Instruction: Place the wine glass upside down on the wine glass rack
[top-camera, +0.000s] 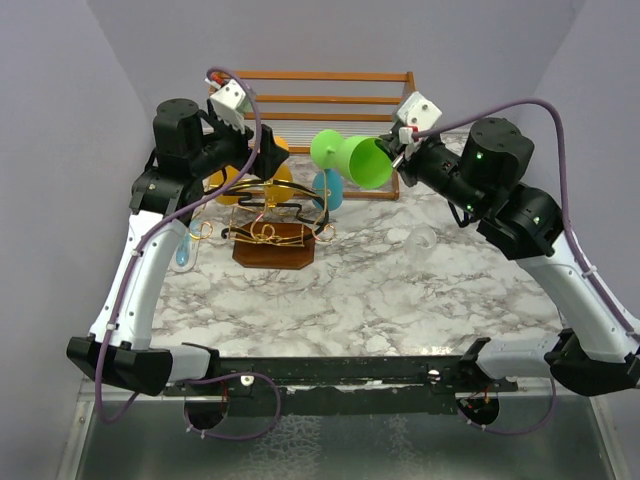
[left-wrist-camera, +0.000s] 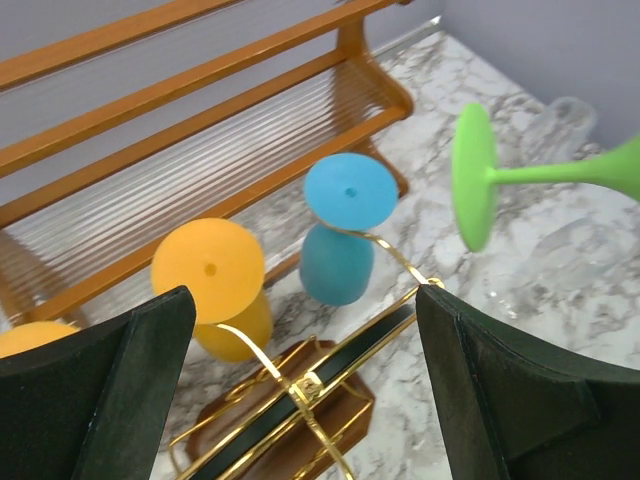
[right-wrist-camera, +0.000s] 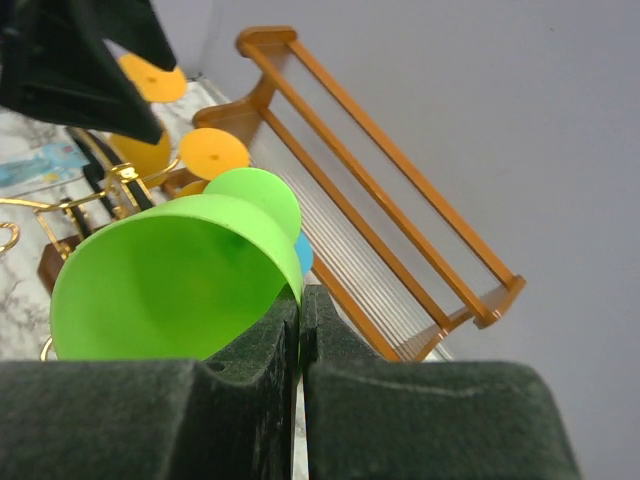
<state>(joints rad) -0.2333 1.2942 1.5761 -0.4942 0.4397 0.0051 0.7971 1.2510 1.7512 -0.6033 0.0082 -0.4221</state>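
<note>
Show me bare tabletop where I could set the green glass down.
Bare marble runs from the wine glass rack forward to the near edge but there are clear glasses to the right, by the right arm. Crowded: the back, where orange glasses, the blue glass, the wooden shelf and the left gripper bunch around the rack.

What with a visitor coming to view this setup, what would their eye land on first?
The bright green wine glass, held sideways in mid-air right of centre, its rim pinched in the right gripper. Next, left of it on the marble table, the gold-wire wine glass rack with a blue glass and orange glasses upside down, the open left gripper above.
</note>
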